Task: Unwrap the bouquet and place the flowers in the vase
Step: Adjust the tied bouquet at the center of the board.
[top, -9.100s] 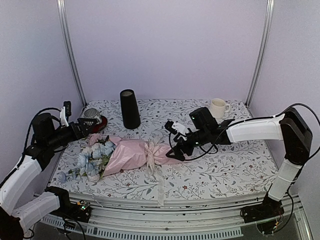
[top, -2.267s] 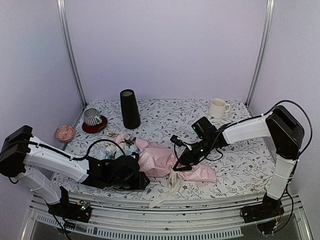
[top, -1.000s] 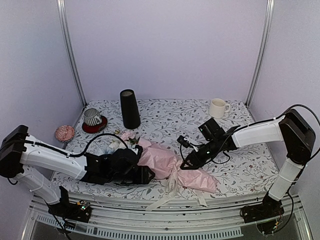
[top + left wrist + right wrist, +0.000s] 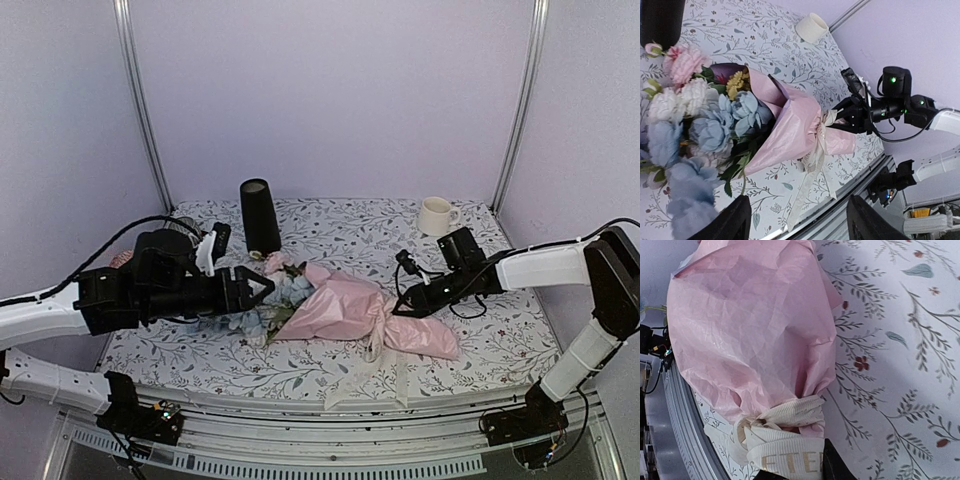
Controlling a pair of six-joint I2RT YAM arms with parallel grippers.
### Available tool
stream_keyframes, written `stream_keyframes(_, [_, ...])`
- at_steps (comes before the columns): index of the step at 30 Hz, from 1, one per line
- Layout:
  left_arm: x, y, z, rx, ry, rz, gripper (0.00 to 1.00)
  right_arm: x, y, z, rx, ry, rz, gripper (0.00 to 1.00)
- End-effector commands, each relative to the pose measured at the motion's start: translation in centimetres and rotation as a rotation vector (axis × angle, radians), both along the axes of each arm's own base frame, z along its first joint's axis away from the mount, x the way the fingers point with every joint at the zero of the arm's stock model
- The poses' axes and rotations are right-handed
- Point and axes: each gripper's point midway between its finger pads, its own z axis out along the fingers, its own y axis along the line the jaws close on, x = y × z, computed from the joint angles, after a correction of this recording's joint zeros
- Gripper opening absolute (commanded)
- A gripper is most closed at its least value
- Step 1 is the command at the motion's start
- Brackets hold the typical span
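Bouquet [image 4: 330,312] flat on floral-print tablecloth [image 4: 500,350]. Crinkled pink tissue cone, pinched by ribbed cream ribbon [image 4: 790,437]. Soft blue, pink and white flowers [image 4: 705,115] fan toward left gripper [image 4: 262,292], its jaws wide, nothing between. Right gripper [image 4: 398,306] just beside ribbon knot; cannot tell whether it grips. Matte black tapered vase [image 4: 259,217] upright behind, apart.

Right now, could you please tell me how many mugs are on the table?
2: the cream mug stands at the far right corner; the left arm hides a grey striped one on a red saucer at the back left.
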Motion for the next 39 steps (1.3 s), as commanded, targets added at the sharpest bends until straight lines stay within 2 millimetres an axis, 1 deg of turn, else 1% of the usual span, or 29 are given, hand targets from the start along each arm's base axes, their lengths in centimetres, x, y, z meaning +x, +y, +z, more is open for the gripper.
stream_keyframes(1, [0.9, 1.8, 4.1, -0.017, -0.080, 0.005, 0.69, 1.3, -2.4, 1.3, 0.014, -0.024, -0.128, 0.23])
stream_keyframes(4, [1.7, 2.8, 6.4, -0.034, -0.131, 0.028, 0.69, 1.3, -3.7, 0.9, -0.001, -0.009, -0.213, 0.23])
stream_keyframes(6, [2.1, 3.5, 7.4, -0.040, -0.154, 0.050, 0.69, 1.0, -4.3, 0.8, -0.001, -0.004, -0.257, 0.24])
stream_keyframes(9, [2.8, 4.5, 7.4, -0.041, -0.160, 0.074, 0.70, 0.3, -5.0, 0.3, 0.005, 0.031, -0.314, 0.27])
stream_keyframes(12, [3.1, 4.6, 6.9, -0.042, -0.151, 0.072, 0.70, -0.6, -5.4, -0.3, 0.007, 0.065, -0.335, 0.29])
stream_keyframes(15, [3.3, 4.7, 6.4, -0.038, -0.145, 0.074, 0.70, -2.2, -4.3, -0.5, 0.028, 0.106, -0.267, 0.35])
stream_keyframes(17, [3.5, 4.9, 6.2, -0.035, -0.145, 0.082, 0.70, -4.0, -2.5, -0.5, 0.007, 0.109, -0.181, 0.42])
stream_keyframes(22, [4.0, 5.5, 5.6, -0.019, -0.128, 0.099, 0.70, -8.4, 2.0, 1.2, 0.051, 0.125, 0.045, 0.58])
stream_keyframes(24, [4.0, 5.5, 5.3, -0.016, -0.120, 0.096, 0.70, -9.6, 3.0, 1.8, 0.036, 0.113, 0.106, 0.67])
stream_keyframes(26, [3.9, 5.6, 5.2, -0.021, -0.119, 0.097, 0.70, -9.4, 3.0, 2.4, 0.016, 0.094, 0.107, 0.76])
stream_keyframes(28, [3.8, 5.7, 5.3, -0.025, -0.121, 0.101, 0.70, -8.4, 2.6, 3.1, -0.016, 0.043, 0.073, 0.86])
stream_keyframes(30, [3.6, 5.9, 5.2, -0.031, -0.120, 0.099, 0.70, -7.3, 2.3, 4.0, -0.047, -0.011, 0.039, 0.92])
stream_keyframes(32, [3.2, 5.7, 5.0, -0.038, -0.115, 0.080, 0.70, -6.2, 2.1, 4.9, -0.072, -0.058, 0.022, 0.95])
stream_keyframes(34, [2.4, 4.8, 4.6, -0.047, -0.101, 0.011, 0.70, -5.0, 2.1, 5.5, -0.089, -0.091, 0.005, 0.95])
stream_keyframes(39, [0.1, 2.8, 2.2, -0.039, -0.034, -0.103, 0.70, -1.4, 2.2, 6.7, -0.079, -0.136, -0.051, 0.96])
